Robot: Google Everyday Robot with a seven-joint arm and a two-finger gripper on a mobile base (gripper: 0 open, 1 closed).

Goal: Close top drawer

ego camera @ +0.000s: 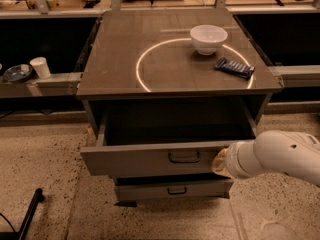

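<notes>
The top drawer point(145, 160) is a grey box with a dark centre pull handle point(184, 157). It stands pulled out from the grey cabinet point(125, 69), and its inside looks dark. My gripper point(220, 163) is at the end of the white arm point(280, 156), which comes in from the right. The gripper is against the right end of the drawer's front panel, to the right of the handle. Most of it is hidden behind the arm's wrist.
A lower drawer point(172, 189) sticks out slightly below. On the cabinet top are a white bowl point(208, 38) and a dark blue packet point(234, 67). A shelf at left holds a white cup point(40, 67) and a dish point(17, 73). A black pole point(27, 214) lies on the floor at bottom left.
</notes>
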